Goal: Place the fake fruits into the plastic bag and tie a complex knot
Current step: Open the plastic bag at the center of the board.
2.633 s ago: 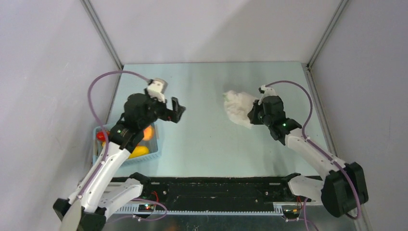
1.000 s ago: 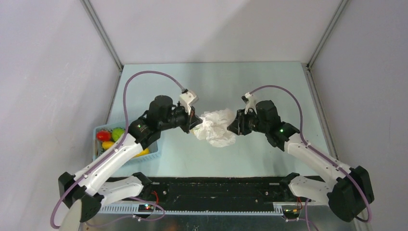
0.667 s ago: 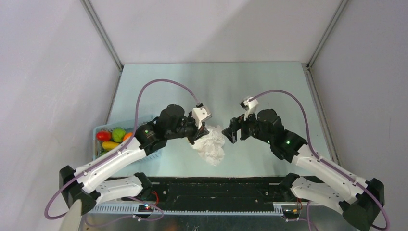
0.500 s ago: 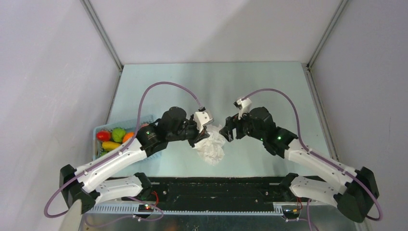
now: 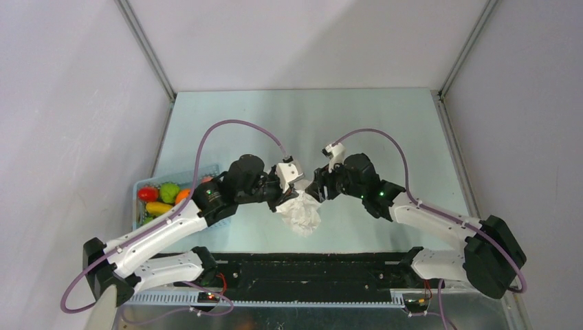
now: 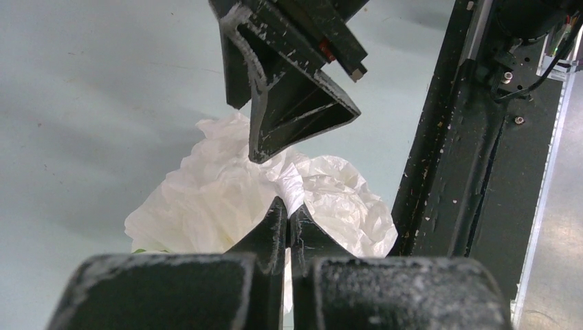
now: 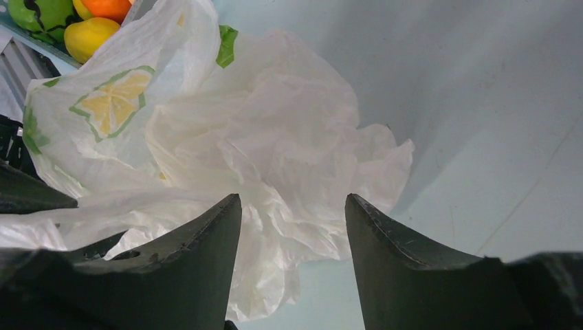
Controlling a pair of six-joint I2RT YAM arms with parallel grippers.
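Status: left gripper is clamping shut on a fold of the bag. Right gripper is hanging jaws apart just over it, contact unclear. One bag, crumpled, is hanging from the left gripper's tips, its long axis running from them toward the near edge. Several fruits are showing: red, green, orange, yellow. All are sitting in the basket, well left of the bag.

This looks like a robotics lab test cell: plain pale panels in metal framing box in a mint tabletop, with two cabled robot arms bolted to a black rail.
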